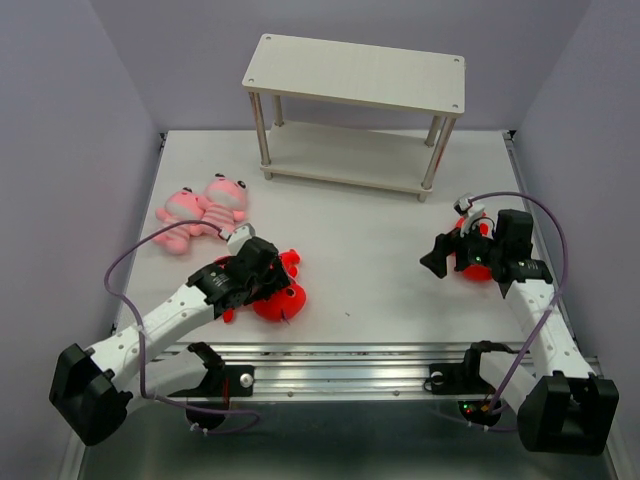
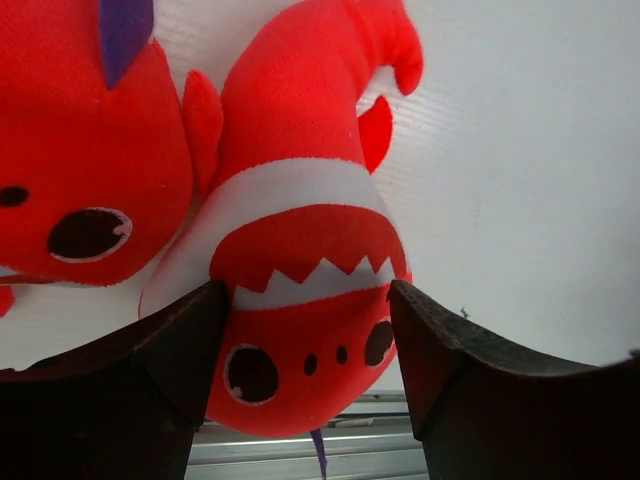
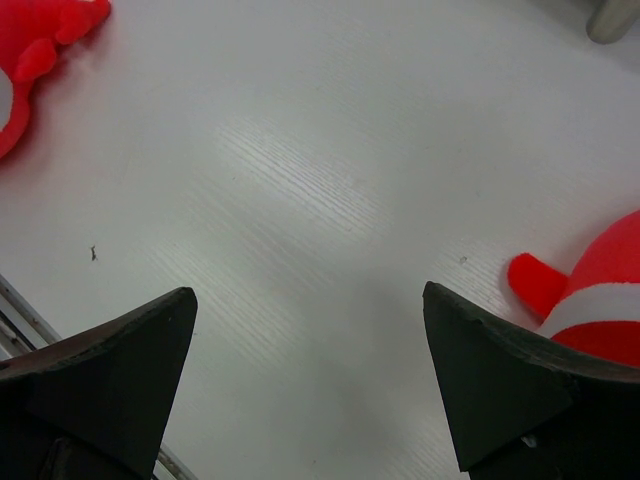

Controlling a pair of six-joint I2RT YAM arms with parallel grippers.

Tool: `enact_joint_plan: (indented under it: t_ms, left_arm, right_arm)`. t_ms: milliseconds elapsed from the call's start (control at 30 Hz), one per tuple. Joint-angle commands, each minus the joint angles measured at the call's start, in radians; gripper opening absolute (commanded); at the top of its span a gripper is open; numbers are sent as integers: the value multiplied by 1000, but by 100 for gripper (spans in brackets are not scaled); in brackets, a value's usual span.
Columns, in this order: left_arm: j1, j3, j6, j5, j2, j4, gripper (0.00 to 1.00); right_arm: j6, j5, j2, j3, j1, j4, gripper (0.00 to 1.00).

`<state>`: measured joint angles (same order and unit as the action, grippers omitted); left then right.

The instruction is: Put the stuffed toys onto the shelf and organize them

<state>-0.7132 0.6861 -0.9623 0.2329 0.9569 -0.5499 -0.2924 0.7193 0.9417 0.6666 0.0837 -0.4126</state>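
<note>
Straddling a red shark toy [image 2: 300, 300] on the table [image 1: 370, 270], the left tool [image 2: 305, 330] has its jaws spread either side; another red toy [image 2: 80, 170] lies just left. The right tool [image 3: 310, 370] gapes empty, a red toy [image 3: 590, 300] just right, with the shelf [image 1: 355, 75] well beyond both.

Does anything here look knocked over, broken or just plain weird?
Nothing looks broken or spilled. The shelf stands upright with both boards bare, while every toy lies loose on the table: two pink toys huddled at the left, two red sharks under the left gripper, and one red shark by the right arm.
</note>
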Motion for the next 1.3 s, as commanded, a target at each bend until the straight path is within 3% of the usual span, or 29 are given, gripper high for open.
enact_joint_plan:
  t_ms: [0,67,100,167,200,300,433,567,600,667,767,900,1000,1067,1267]
  left_arm:
    - [-31,-38,20,-3,68,21,75]
    - [-40,-63,23,-26,83,71,64]
    - [-48,-80,30,-49,91,86,53]
    - [-52,-95,42,-70,94,133,40]
    - [-55,-105,60,-81,94,160,26]
    - [-69,-120,132,-133,76,243,11]
    - [-92,-138,224,-260,36,393,0]
    - [-121,-134,342,-440,68,537,0]
    - [-130,-110,396,-508,107,542,0]
    - [-167,-65,454,-558,160,579,0]
    - [-225,56,557,-639,308,556,0]
    - [-314,271,680,-621,456,470,0]
    - [-367,402,760,-572,557,372,0]
    - [-382,452,793,-547,592,346,0]
    - [-414,498,823,-500,602,334,0]
  right_arm:
    - [-11,-1,-14,39,-2,9,100]
    - [-17,8,-15,37,-2,9,100]
    - [-20,20,-15,39,-2,8,100]
    - [-31,35,-15,39,-2,1,100]
    - [-43,55,-15,41,-2,-11,100]
    - [-88,124,-17,42,-2,-43,100]
    - [-269,302,-12,47,-2,-168,100]
    - [-769,501,22,119,-2,-545,100]
    - [-1011,535,54,160,-2,-716,100]
    - [-1192,536,100,204,-38,-825,100]
    - [-1322,496,207,306,-99,-975,100]
    - [-1198,441,278,389,-223,-921,99]
    - [-1023,367,267,361,-347,-771,99]
    - [-908,326,243,314,-393,-689,99]
    - [-832,281,209,262,-406,-595,97]
